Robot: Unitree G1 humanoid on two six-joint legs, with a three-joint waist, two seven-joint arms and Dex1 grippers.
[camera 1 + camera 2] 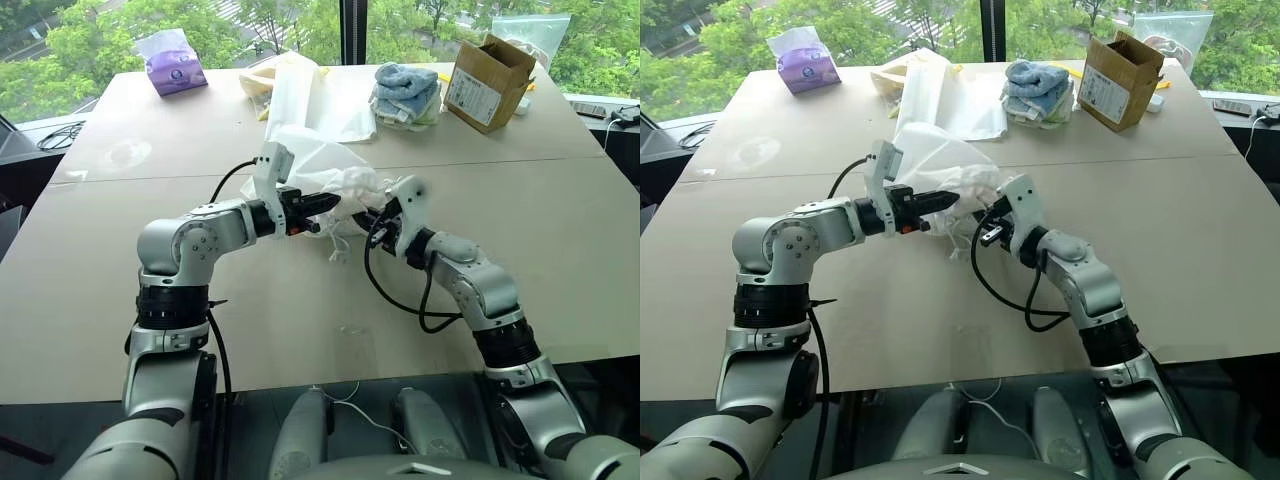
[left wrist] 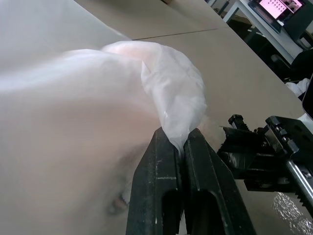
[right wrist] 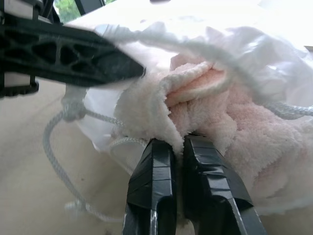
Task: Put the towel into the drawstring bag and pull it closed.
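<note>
Right wrist view: right gripper (image 3: 178, 142) pinches towel (image 3: 230, 122); left wrist view: left gripper (image 2: 181, 139) pinches drawstring bag (image 2: 166, 88).

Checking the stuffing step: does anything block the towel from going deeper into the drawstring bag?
Nothing visible does. The right hand pinches the towel at the drawstring bag's mouth, which the left hand holds by its edge; loose cords hang beside it.

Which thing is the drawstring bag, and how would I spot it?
Look at the big tan table and find the middle, where the two grippers meet. The drawstring bag is the thin, see-through white sack bunched there, with a fluffy towel poking from its mouth. Unlike the blue towels behind, it trails thin white cords.
</note>
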